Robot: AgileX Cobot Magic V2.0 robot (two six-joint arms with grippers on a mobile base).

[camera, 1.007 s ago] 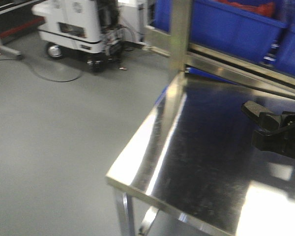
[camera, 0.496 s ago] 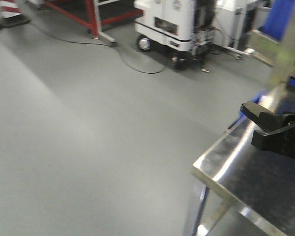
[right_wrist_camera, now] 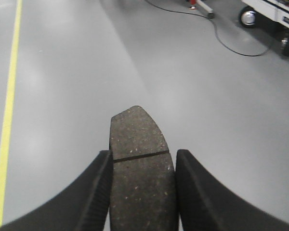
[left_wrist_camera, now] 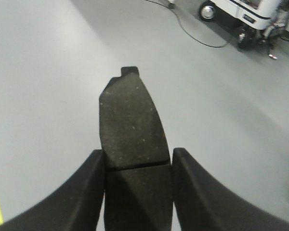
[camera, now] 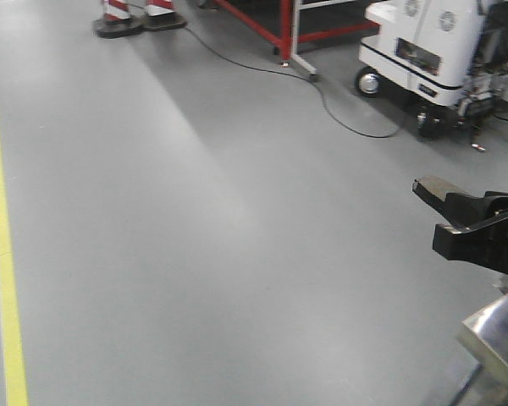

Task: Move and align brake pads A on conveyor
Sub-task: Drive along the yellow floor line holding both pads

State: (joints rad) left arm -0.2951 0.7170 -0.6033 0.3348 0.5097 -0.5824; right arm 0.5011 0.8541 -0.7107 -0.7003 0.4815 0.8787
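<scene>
Jaws of left gripper pinch brake pad, which sticks out at 12 o'clock; right gripper jaws pinch second brake pad, also protruding at 12 o'clock.

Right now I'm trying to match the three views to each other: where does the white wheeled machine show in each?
Exterior front view: the white wheeled machine sits at the top right, cut by the edge.
Left wrist view: top right corner, partly cropped.
Right wrist view: top right corner, only its lower edge and two wheels.
Shared landmark: the black cable looping toward it.
</scene>
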